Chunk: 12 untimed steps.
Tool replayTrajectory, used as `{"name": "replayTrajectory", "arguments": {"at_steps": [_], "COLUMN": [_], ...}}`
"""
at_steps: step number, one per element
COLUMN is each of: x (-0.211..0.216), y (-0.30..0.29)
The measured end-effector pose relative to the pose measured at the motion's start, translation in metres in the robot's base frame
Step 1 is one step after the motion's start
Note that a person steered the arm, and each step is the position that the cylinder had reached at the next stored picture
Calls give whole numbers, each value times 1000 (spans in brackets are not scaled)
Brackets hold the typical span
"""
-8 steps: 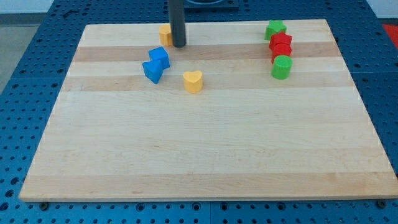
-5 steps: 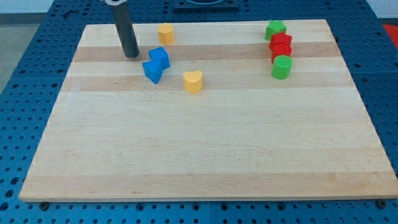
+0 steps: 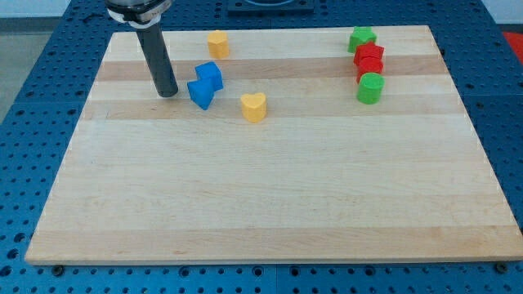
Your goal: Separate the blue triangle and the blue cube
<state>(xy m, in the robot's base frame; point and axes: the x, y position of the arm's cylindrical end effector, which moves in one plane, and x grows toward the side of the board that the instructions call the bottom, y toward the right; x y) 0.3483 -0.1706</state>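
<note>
Two blue blocks are the ones that matter, and they're touching each other up in the left part of the desk (image 3: 261, 204): the blue cube (image 3: 209, 75) sits toward the view's top, with the blue triangle (image 3: 199, 94) tucked against its lower left corner. My tip (image 3: 167, 93) is down on the wood just left of the triangle, close but with a small gap, so not touching. No fingers on this rig, just the dark rod, so nothing is being held.

Other stuff around: a yellow heart (image 3: 254, 107) sits a little right and below the blue pair, and a yellow block (image 3: 217, 43) is near the top edge. Over on the right there's a tight column: green star (image 3: 361, 38) on top, two red blocks (image 3: 368, 60) under it, then a green cylinder (image 3: 370, 87).
</note>
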Motion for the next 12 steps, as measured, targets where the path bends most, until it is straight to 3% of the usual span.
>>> {"name": "replayTrajectory", "arguments": {"at_steps": [12], "x": [8], "y": [72]}}
